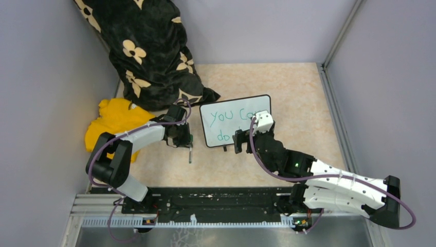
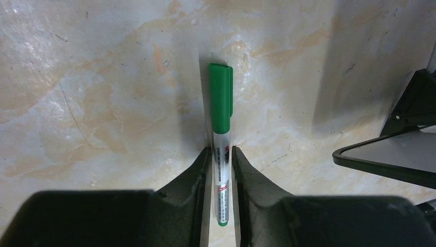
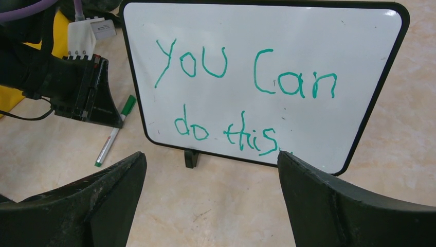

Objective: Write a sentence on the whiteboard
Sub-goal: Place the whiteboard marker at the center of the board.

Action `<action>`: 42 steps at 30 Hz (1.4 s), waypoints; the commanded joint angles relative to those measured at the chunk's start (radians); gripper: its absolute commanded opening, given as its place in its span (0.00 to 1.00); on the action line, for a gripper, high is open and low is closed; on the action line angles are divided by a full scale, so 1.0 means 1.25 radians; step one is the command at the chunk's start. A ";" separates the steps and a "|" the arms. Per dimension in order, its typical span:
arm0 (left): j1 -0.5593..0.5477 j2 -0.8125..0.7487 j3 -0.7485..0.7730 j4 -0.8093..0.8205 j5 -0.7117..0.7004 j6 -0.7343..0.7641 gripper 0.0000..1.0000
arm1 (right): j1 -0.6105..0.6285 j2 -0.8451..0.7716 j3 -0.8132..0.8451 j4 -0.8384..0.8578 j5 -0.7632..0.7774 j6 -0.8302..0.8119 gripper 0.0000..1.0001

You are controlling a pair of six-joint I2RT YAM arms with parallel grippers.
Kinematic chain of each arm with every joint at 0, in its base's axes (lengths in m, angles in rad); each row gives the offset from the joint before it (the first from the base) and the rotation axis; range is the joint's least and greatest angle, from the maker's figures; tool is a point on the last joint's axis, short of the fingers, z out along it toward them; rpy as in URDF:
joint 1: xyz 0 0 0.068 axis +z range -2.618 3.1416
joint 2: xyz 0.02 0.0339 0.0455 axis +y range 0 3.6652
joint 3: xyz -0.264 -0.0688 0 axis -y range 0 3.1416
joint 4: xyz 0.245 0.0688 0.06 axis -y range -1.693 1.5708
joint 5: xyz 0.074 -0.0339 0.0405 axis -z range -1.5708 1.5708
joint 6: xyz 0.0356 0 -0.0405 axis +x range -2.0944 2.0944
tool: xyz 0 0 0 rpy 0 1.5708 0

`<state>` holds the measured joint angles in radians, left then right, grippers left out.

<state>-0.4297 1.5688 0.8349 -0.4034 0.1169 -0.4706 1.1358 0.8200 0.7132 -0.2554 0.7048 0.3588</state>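
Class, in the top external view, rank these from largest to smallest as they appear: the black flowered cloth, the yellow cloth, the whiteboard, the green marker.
1. black flowered cloth
2. whiteboard and yellow cloth: they look about alike and both are partly hidden, so I leave them unranked
3. green marker, by far the smallest

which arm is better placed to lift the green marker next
Left. The left gripper straddles the capped green marker on the table, fingers flanking its barrel. The right gripper is wide open, facing the whiteboard, away from the marker.
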 commanded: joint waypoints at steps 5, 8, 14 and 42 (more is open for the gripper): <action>0.004 0.014 0.005 -0.013 -0.003 0.006 0.25 | -0.004 -0.013 0.002 0.024 -0.002 -0.004 0.95; 0.004 0.014 0.006 -0.013 -0.004 0.006 0.25 | -0.004 -0.013 0.003 0.024 -0.002 -0.004 0.95; 0.004 0.019 0.009 -0.012 -0.003 0.006 0.24 | -0.004 -0.014 -0.001 0.024 0.000 -0.005 0.95; 0.004 -0.028 -0.001 -0.004 -0.013 -0.002 0.47 | -0.004 0.010 -0.020 0.065 0.028 0.033 0.94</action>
<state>-0.4297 1.5593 0.8375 -0.4015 0.1162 -0.4778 1.1358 0.8280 0.6804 -0.2050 0.7109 0.3717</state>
